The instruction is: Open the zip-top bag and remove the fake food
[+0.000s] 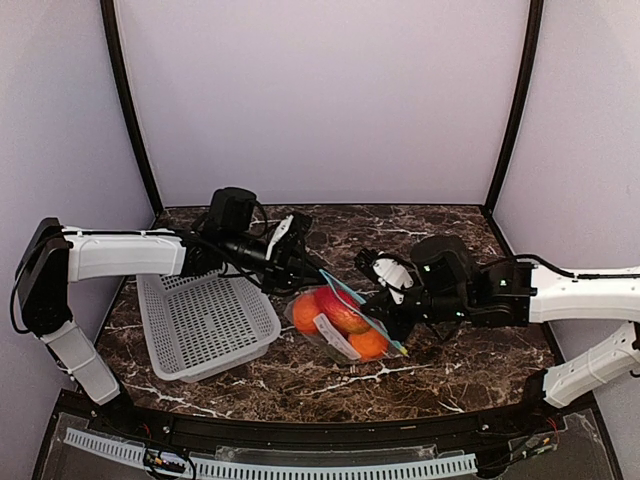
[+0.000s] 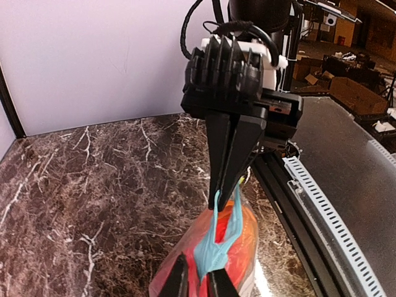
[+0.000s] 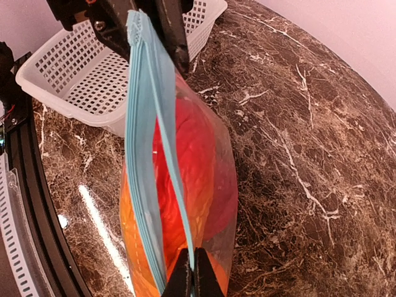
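The zip-top bag (image 1: 338, 330) hangs just above the marble table (image 1: 440, 225), its teal zip strip (image 3: 139, 142) on top. The strip's two lips are parted in the middle. Inside I see fake food: a red piece (image 3: 201, 167) and an orange piece (image 3: 133, 247), with round oranges (image 1: 305, 313) in the top view. My left gripper (image 2: 199, 279) is opening around the strip's end nearest the basket, its jaws only slightly apart. My right gripper (image 3: 195, 277) is shut on one lip near the strip's middle. The rest of the food is hidden by these pieces.
A white perforated basket (image 1: 205, 320) sits on the table left of the bag, under the left arm. A black rail (image 2: 309, 204) and a white slotted strip (image 1: 300, 465) run along the near table edge. Pale walls enclose the back and both sides.
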